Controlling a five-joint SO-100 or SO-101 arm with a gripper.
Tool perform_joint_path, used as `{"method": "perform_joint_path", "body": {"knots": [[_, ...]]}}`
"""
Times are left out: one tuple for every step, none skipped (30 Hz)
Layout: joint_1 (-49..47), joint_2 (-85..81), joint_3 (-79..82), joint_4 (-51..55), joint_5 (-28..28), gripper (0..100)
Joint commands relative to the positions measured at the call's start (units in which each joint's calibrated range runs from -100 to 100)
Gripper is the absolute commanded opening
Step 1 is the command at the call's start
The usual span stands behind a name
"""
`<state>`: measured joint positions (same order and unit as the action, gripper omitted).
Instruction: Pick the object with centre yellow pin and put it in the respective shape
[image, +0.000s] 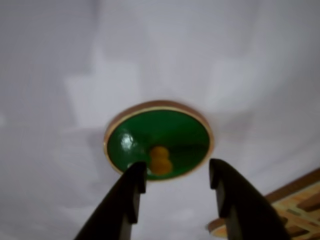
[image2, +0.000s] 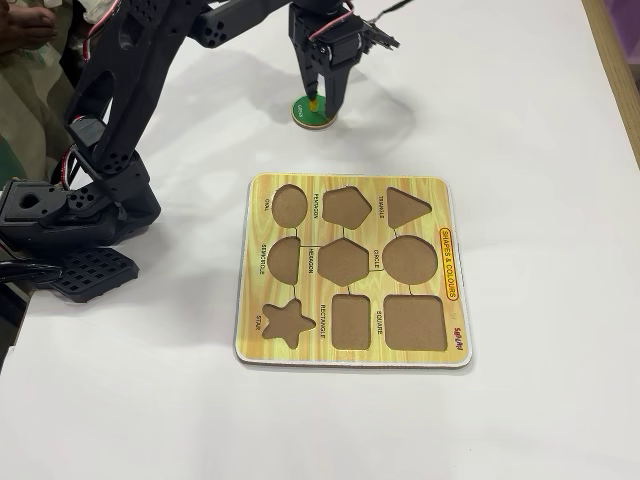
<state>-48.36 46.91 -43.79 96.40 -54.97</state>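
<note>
Your green disc lies flat on the white table, well apart from the shape board, out past the board's 11 o'clock corner in the fixed view. In the wrist view the disc sits near the middle of the picture, its pale wooden rim showing all round and its yellow knob standing toward the disc's 6 o'clock edge.

Your gripper hangs over the disc with its two dark fingers spread apart, one at either side of the knob, and nothing clamped between them. In the fixed view the gripper points down at the disc from 12 o'clock; you cannot tell from either picture whether the fingertips touch the disc.

The circle cutout lies at the board's 3 o'clock side, brown-bottomed and unfilled, with the hexagon cutout beside it at 9 o'clock and the triangle cutout beside it at 12 o'clock. A corner of the board shows at 4 o'clock in the wrist view. The arm reaches in from 10 o'clock in the fixed view.
</note>
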Motion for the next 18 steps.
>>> {"method": "perform_joint_path", "body": {"knots": [[-1.2,-1.0,-1.7,0.3,-0.2,15],[-1.3,-1.0,-1.7,0.3,-0.2,15],[-1.4,-1.1,-1.7,0.3,-0.2,15],[-1.7,-1.1,-1.7,0.3,-0.2,15],[-1.9,-1.1,-1.7,0.3,-0.2,15],[-1.9,-1.1,-1.7,0.3,-0.2,15],[-1.9,-1.1,-1.7,0.3,-0.2,15],[-1.9,-1.1,-1.7,0.3,-0.2,15],[-1.9,-1.1,-1.7,0.3,-0.2,15],[-1.8,-1.1,-1.7,0.3,-0.2,15],[-1.5,-1.0,-1.7,0.3,-0.2,15],[-1.1,-0.6,-1.7,0.3,-0.2,15],[-0.8,-0.5,-1.7,0.3,-0.2,15],[-0.7,-0.5,-1.7,0.3,-0.2,15],[-0.6,-0.4,-1.6,0.3,-0.2,15],[-0.4,-0.4,-1.6,0.3,-0.2,15],[0.0,-0.4,-1.5,0.3,-0.2,15],[0.2,-0.4,-1.4,0.3,-0.2,15]]}}
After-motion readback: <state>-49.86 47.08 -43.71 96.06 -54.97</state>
